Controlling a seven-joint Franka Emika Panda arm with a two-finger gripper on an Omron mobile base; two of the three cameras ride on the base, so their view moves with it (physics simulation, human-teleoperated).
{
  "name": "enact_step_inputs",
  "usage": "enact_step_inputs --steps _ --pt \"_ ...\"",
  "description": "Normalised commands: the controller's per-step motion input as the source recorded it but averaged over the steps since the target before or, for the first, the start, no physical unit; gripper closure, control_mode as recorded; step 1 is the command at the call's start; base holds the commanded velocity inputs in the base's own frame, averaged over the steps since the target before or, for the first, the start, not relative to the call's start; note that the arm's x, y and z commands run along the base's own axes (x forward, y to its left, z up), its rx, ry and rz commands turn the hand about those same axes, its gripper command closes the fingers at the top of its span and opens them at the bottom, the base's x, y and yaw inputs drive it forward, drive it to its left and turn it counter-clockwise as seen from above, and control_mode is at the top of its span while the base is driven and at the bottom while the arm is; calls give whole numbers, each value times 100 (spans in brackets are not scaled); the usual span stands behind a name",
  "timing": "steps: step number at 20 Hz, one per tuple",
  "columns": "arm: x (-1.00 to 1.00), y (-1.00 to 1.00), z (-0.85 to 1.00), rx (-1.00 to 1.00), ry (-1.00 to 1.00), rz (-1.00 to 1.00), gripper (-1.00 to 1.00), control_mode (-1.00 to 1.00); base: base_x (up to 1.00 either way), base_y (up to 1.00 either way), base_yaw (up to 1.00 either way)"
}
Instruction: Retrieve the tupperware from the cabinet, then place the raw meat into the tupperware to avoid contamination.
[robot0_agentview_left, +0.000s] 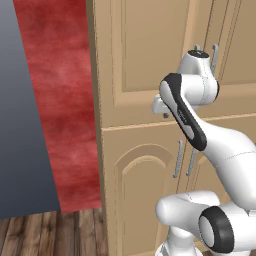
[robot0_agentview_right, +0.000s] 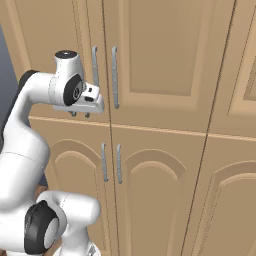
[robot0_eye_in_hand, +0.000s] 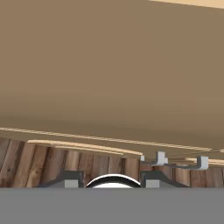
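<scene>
We saw the gripper (robot0_agentview_right: 80, 114) pointing down in front of the closed cabinet (robot0_agentview_right: 160, 60), near its upper handles (robot0_agentview_right: 114, 76), fingers apart and empty.

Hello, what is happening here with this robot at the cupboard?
The white arm has its gripper pointing down, close in front of the cabinet, beside the upper door handles. It holds nothing and touches no handle. All cabinet doors are shut, so the tupperware is not out yet.
</scene>
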Motion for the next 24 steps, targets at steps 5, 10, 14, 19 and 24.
enact_step_inputs --steps 5,10,14,19,24 --pt "1 0 2 0 0 0 -100 -100 0 0 0" --pt "0 -11 25 2 -3 -8 -100 -100 0 0 0" --pt "-7 -4 42 0 -7 -16 -100 -100 0 0 0" --pt "-3 -35 32 0 -16 -13 -100 -100 0 0 0" --pt "11 -46 15 0 -19 -11 -100 -100 0 0 0"
